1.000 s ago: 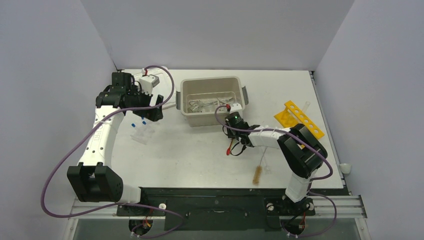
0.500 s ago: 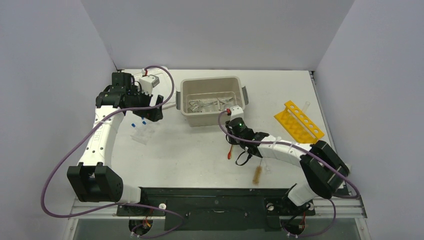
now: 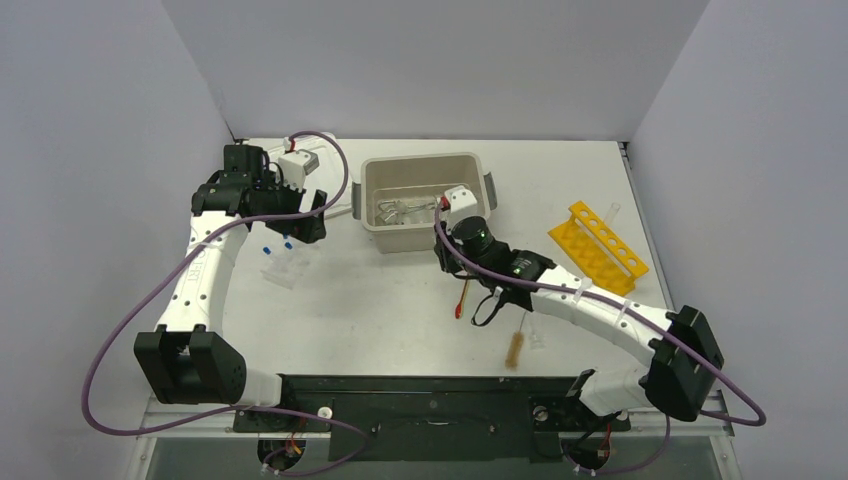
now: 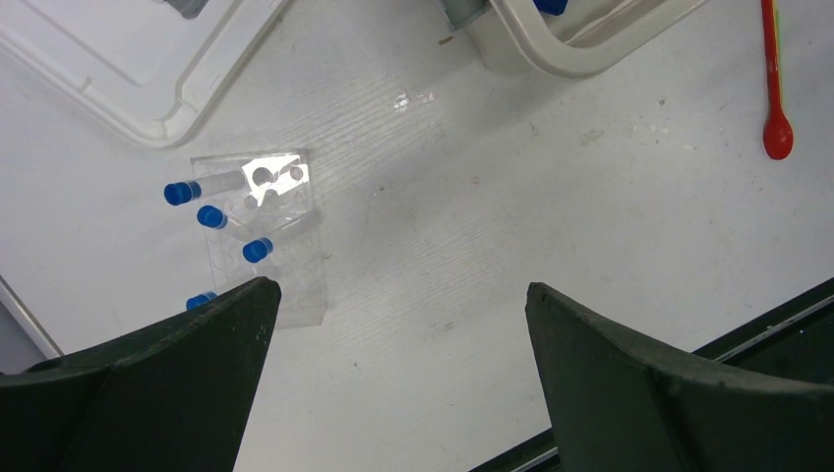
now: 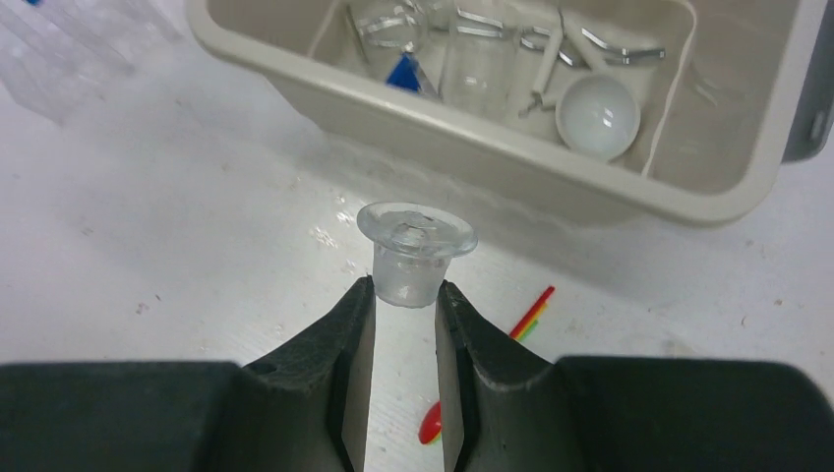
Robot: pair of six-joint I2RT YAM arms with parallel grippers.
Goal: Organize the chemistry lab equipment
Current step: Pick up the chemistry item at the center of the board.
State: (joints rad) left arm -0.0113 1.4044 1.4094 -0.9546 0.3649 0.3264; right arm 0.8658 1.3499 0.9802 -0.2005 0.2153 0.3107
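Stretched farther across the table than a second ago, the right arm (image 3: 590,300) has carried its right claw (image 5: 405,293) from beside the spatula up to the near wall of the large beige plastic tub (image 5: 492,162), while the left arm is where it was. Narrowed to a slim gap, that claw pinches a small clear glass piece with a flared round rim (image 5: 415,258): the stem sits between the two fingertips, touching both, and the rim stands just above and beyond them, upright, short of the tub wall and above the white table (image 3: 380,320). One thin green-and-red spatula with a red spoon end (image 5: 531,313) lies on the table underneath. Inside the tub there are one round white dish (image 5: 597,116), one upright clear glass beaker (image 5: 477,59) and several metal forceps (image 5: 615,46), too tangled to count. Spread wide and holding nothing, the left claw (image 4: 396,288) hangs above one clear plastic rack (image 4: 285,285) lying on the table, where four blue-capped clear tubes (image 4: 258,250) can be counted, near one flat white lid (image 4: 128,88). Well to the right stands one yellow plastic tube rack (image 3: 598,240), and one brown-bristled wire brush (image 3: 516,348) lies near the table's front edge.
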